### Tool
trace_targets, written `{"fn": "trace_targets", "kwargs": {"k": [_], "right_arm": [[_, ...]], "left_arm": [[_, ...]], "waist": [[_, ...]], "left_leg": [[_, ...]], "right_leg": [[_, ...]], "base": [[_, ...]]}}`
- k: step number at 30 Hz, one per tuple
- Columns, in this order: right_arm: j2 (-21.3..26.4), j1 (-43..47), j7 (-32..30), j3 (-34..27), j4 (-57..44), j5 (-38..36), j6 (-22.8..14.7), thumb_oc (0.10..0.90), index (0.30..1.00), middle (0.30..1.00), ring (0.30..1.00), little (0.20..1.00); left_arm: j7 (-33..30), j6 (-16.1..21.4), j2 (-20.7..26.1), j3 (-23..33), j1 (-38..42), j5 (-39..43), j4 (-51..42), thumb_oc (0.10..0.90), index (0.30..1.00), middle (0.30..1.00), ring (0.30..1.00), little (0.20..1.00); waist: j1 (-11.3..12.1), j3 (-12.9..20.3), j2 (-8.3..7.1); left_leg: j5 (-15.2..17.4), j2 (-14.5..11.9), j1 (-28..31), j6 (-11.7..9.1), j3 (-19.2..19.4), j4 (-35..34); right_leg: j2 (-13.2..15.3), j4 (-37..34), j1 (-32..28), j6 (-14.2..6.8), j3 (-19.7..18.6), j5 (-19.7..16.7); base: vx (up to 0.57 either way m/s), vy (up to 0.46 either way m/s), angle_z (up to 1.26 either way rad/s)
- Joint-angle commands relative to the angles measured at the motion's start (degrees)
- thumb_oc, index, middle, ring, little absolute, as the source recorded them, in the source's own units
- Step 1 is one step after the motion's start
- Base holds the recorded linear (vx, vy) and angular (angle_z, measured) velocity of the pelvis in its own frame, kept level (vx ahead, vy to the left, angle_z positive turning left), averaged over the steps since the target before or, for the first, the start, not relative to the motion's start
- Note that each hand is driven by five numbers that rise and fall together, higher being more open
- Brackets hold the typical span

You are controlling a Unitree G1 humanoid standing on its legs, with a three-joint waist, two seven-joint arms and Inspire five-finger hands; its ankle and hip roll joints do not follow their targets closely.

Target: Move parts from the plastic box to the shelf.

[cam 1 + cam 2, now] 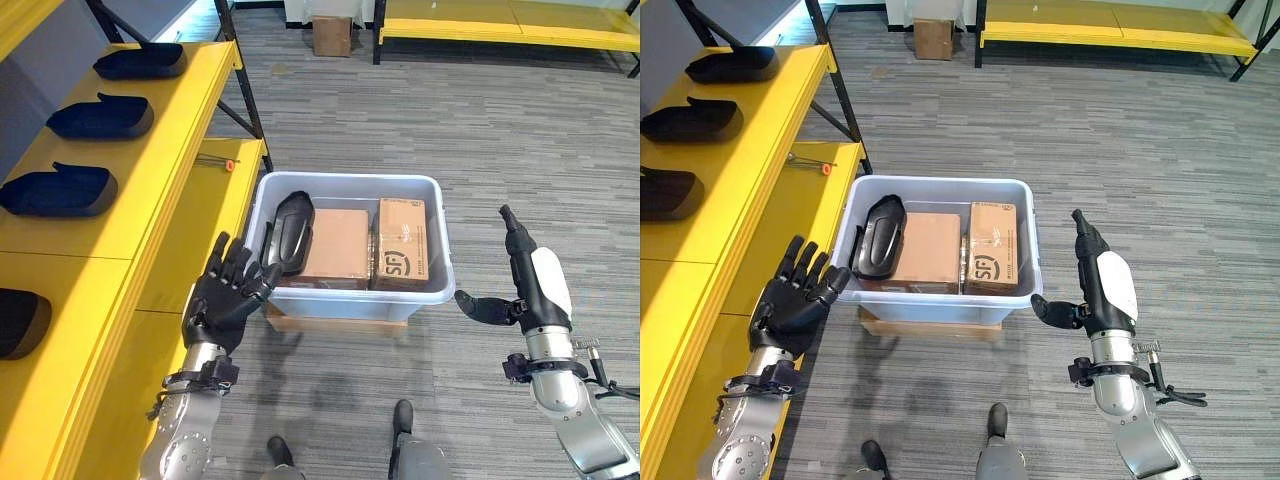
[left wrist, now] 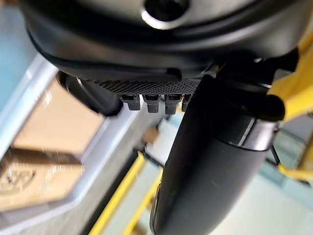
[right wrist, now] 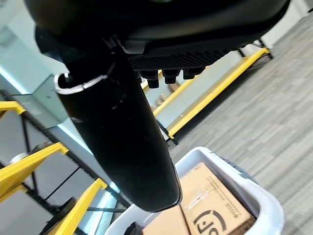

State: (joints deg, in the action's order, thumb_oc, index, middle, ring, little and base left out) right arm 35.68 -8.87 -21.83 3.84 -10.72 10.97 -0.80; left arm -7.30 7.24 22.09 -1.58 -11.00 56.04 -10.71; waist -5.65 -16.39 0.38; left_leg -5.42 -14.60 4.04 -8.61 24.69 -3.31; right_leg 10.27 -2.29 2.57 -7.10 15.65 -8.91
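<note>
Grey striped carpet floor, a yellow bench along the far side

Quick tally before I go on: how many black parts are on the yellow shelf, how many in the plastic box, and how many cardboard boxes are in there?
Black moulded parts on the yellow shelf: 4
Black moulded part in the white plastic box: 1
Brown cardboard boxes in the plastic box: 2
Total: 7

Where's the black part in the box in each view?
Left eye view: black part leans in the box's left end beside the cartons.
Right eye view: same spot.
Left wrist view: cannot tell.
Right wrist view: cannot tell.
Shared landmark: the box's pale rim.
</note>
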Motion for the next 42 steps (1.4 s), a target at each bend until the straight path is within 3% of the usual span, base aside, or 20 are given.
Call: {"fn": "trace_targets", "kwargs": {"k": [1, 4, 8, 9, 14, 15, 16, 17, 20, 22, 23, 24, 26, 29, 31, 35, 42], "right_arm": [[0.6, 0.6, -1.3, -4.3, -6.4, -0.2, -2.6, 0.9, 1.0, 1.0, 1.0, 1.0], [0.8, -0.2, -3.2, -4.0, -5.4, 0.2, -4.6, 0.9, 1.0, 1.0, 1.0, 1.0], [1.1, 1.1, -4.6, -3.1, -4.9, 0.0, -6.0, 0.9, 1.0, 1.0, 1.0, 1.0], [1.6, 1.0, -4.3, -2.8, -4.8, -0.4, -7.8, 0.9, 1.0, 1.0, 1.0, 1.0], [2.1, 1.5, -1.8, -2.5, -4.2, -3.1, -8.9, 0.9, 1.0, 1.0, 1.0, 1.0], [1.7, 1.9, -1.1, -0.7, -3.4, -2.0, -8.4, 0.9, 1.0, 1.0, 1.0, 1.0], [1.6, 2.2, -1.0, -0.4, -3.1, -2.2, -8.4, 0.9, 1.0, 1.0, 1.0, 1.0], [1.4, 2.9, -0.8, 0.9, -2.1, -3.2, -8.6, 0.9, 1.0, 1.0, 1.0, 1.0], [1.1, 3.6, -1.6, 2.7, -1.1, -4.5, -10.1, 0.9, 1.0, 1.0, 1.0, 1.0], [1.1, 2.3, -3.6, 3.5, -3.2, -7.8, -12.1, 0.9, 1.0, 1.0, 1.0, 1.0], [0.5, 1.9, -4.3, 4.4, -4.2, -7.4, -13.7, 0.9, 1.0, 1.0, 1.0, 1.0], [0.2, 2.3, -4.9, 5.2, -4.4, -5.7, -14.7, 0.9, 1.0, 1.0, 1.0, 1.0], [0.0, 4.2, -6.3, 7.0, -3.8, -1.6, -14.0, 0.9, 1.0, 1.0, 1.0, 1.0], [0.8, 3.8, -7.4, 6.8, -4.1, -1.7, -10.9, 0.9, 1.0, 1.0, 1.0, 1.0], [0.8, 2.7, -6.8, 6.1, -3.0, -2.6, -12.6, 0.9, 1.0, 1.0, 1.0, 1.0], [0.3, 1.2, -6.1, 5.5, -3.2, -3.0, -15.3, 0.9, 1.0, 1.0, 1.0, 1.0], [-0.6, 3.8, -4.7, 7.2, -3.3, -3.3, -11.6, 0.9, 1.0, 1.0, 1.0, 1.0]], "left_arm": [[2.8, 2.8, 2.7, 4.3, 1.6, -0.4, -5.3, 0.9, 1.0, 1.0, 1.0, 1.0], [2.9, 1.5, 3.2, 3.7, 1.3, -1.1, -5.8, 0.9, 1.0, 1.0, 1.0, 1.0], [6.3, 3.1, 4.0, 1.7, 3.0, -2.7, -6.3, 0.9, 1.0, 1.0, 1.0, 1.0], [5.8, 4.5, 3.9, 1.1, 3.8, -2.0, -7.3, 0.9, 1.0, 1.0, 1.0, 1.0], [2.9, 5.6, 3.7, 0.8, 4.9, 0.2, -7.2, 0.9, 1.0, 1.0, 1.0, 1.0], [2.4, 5.0, 3.2, -0.1, 6.8, 0.4, -6.2, 0.9, 1.0, 1.0, 1.0, 1.0], [2.3, 4.9, 3.1, -0.2, 7.1, 0.4, -6.1, 0.9, 1.0, 1.0, 1.0, 1.0], [2.2, 4.3, 2.7, -0.6, 7.8, 0.0, -5.5, 0.9, 1.0, 1.0, 1.0, 1.0], [1.8, 3.8, 1.7, -1.5, 8.0, -1.1, -4.8, 0.9, 1.0, 1.0, 1.0, 1.0], [-0.5, 3.1, 0.6, -3.1, 6.3, -1.3, -4.2, 0.9, 1.0, 1.0, 1.0, 1.0], [-3.1, 2.3, 0.1, -3.9, 5.4, -1.4, -3.3, 0.9, 1.0, 1.0, 1.0, 1.0], [-2.6, 3.2, -0.4, -4.5, 5.5, -1.2, -1.5, 0.9, 1.0, 1.0, 1.0, 1.0], [1.4, 6.3, -1.2, -4.8, 5.1, -0.9, 1.5, 0.9, 1.0, 1.0, 1.0, 1.0], [4.9, 7.4, -1.2, -5.2, 4.8, -0.1, 1.7, 0.9, 1.0, 1.0, 1.0, 1.0], [5.5, 8.1, -0.8, -6.1, 6.1, -0.1, 2.3, 0.9, 1.0, 1.0, 1.0, 1.0], [5.5, 8.8, -0.1, -7.3, 7.9, -1.5, 2.2, 0.9, 1.0, 1.0, 1.0, 1.0], [6.7, 9.7, 0.5, -6.1, 5.4, -1.7, 1.3, 0.9, 1.0, 1.0, 1.0, 1.0]], "waist": [[-0.1, 2.5, -2.21], [-0.1, 2.1, -2.05], [0.1, 1.4, -1.78], [-0.1, 1.3, -1.62], [-0.8, 1.6, -1.58], [-0.9, 1.4, -1.59], [-1.0, 1.2, -1.48], [-0.9, 0.6, -1.16], [-0.8, -0.2, -0.35], [-0.8, -0.4, 0.55], [-0.6, -0.5, -0.03], [-0.4, -0.8, -0.53], [0.3, -1.0, 0.4], [-0.4, -1.2, 0.99], [-0.7, -0.9, 0.99], [-0.8, -0.3, 1.04], [1.5, 0.0, 0.9]], "left_leg": [[5.7, -2.3, -1.4, 2.1, 0.9, 7.1], [5.7, -2.3, -2.2, 2.3, -0.1, 7.4], [6.1, -2.6, -3.5, 2.5, -2.3, 9.2], [6.9, -2.7, -3.6, 2.6, -3.8, 10.9], [8.3, -2.8, -3.9, 3.1, -2.8, 16.9], [5.3, -4.1, -6.4, 1.7, -0.6, 22.5], [4.7, -4.6, -7.2, 1.3, -0.9, 23.4], [1.2, -5.5, -9.8, 1.0, -0.5, 24.3], [-2.8, -5.9, -11.6, 0.0, -1.0, 19.7], [-9.5, -7.9, -12.4, -1.3, -0.5, 9.8], [-11.3, -8.5, -13.7, -1.6, -2.5, 5.2], [-11.2, -8.9, -14.7, -1.4, -4.3, 4.5], [-8.2, -8.7, -13.1, -0.9, -5.9, 3.0], [-5.5, -8.2, -10.8, -0.7, -3.2, 5.9], [-3.1, -6.7, -9.6, -0.1, -2.6, 6.9], [-1.7, -4.0, -8.7, 0.4, -3.5, 6.8], [-1.3, -2.8, -9.4, 0.9, -4.8, 6.1]], "right_leg": [[4.3, 8.9, 1.9, -3.1, 1.0, 8.3], [4.1, 10.4, 2.5, -3.0, 0.6, 9.3], [3.0, 15.6, 3.6, -1.6, 0.1, 12.9], [1.8, 17.7, 3.3, -0.3, -0.7, 15.2], [0.7, 20.1, 2.8, 1.7, -0.5, 17.7], [0.1, 19.8, 1.4, 2.5, 0.4, 19.1], [-0.3, 19.7, 1.3, 2.8, 0.7, 19.2], [-1.3, 18.6, 0.8, 3.6, 1.3, 18.5], [-2.2, 17.5, -0.3, 3.4, 1.5, 18.4], [-2.2, 16.3, -1.0, 3.3, 2.3, 18.1], [-1.5, 16.2, -1.2, 3.0, 1.8, 18.1], [-0.9, 17.3, -0.9, 2.9, 1.0, 18.6], [-0.4, 22.8, 1.1, 2.7, 0.0, 21.6], [0.3, 25.6, 1.0, 2.9, 1.2, 23.2], [0.5, 25.4, 0.6, 2.3, 1.4, 22.9], [0.2, 22.7, 0.0, 1.5, 0.6, 21.1], [1.2, 18.3, -0.7, 0.9, 1.4, 18.7]], "base": [[0.0, 0.0, 0.0], [0.01, -0.058, 0.11], [0.04, -0.149, 0.16], [0.12, -0.184, 0.21], [0.12, -0.142, 0.12], [0.13, -0.184, 0.25], [0.11, -0.188, 0.61], [0.05, -0.065, 0.74], [0.12, 0.072, 0.39], [0.2, 0.296, 0.11], [0.14, 0.313, 0.14], [0.19, 0.329, 0.08], [0.19, 0.306, -0.4], [0.19, 0.171, -0.79], [0.17, 0.081, -0.27], [0.15, 0.085, 0.05], [0.08, 0.036, -0.02]]}}
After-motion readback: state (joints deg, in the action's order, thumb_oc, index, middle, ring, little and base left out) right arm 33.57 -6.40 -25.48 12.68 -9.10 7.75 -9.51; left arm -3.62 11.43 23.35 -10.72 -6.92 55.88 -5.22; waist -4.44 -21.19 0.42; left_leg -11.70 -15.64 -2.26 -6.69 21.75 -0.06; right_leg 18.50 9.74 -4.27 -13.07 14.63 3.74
